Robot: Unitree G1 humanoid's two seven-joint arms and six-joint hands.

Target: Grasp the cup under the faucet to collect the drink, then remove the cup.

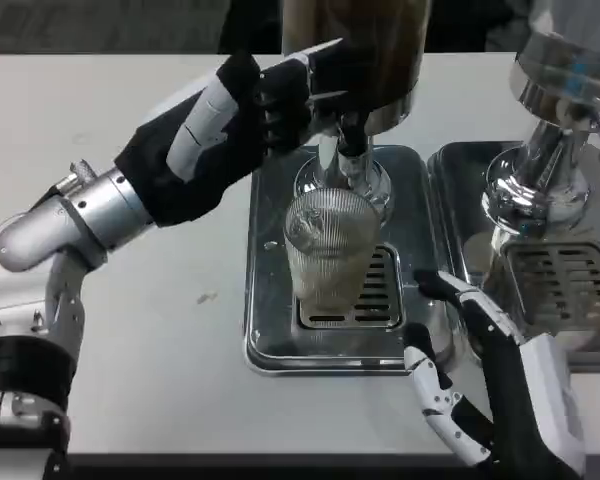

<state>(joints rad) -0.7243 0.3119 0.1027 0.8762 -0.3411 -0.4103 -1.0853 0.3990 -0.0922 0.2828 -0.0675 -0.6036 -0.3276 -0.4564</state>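
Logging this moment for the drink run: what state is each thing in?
cup: upright on the drain grate, under the faucet, not held
faucet: left hand on it
left hand: raised, fingers at the faucet
right hand: open, beside the tray, apart from the cup

In front of me runs a white table (130,330), matte and evenly lit, its far edge crossing the top of my view and its near edge at the bottom. Beyond the far edge the room is dark; at the far left corner I see a dim grey floor (90,25), and further right only black shadow. Below the near edge lies a thin black strip. A small dark speck (207,297) marks the table left of middle. Soft light falls from above and throws faint grey shadows on the table's left half. I cannot make out walls or windows.
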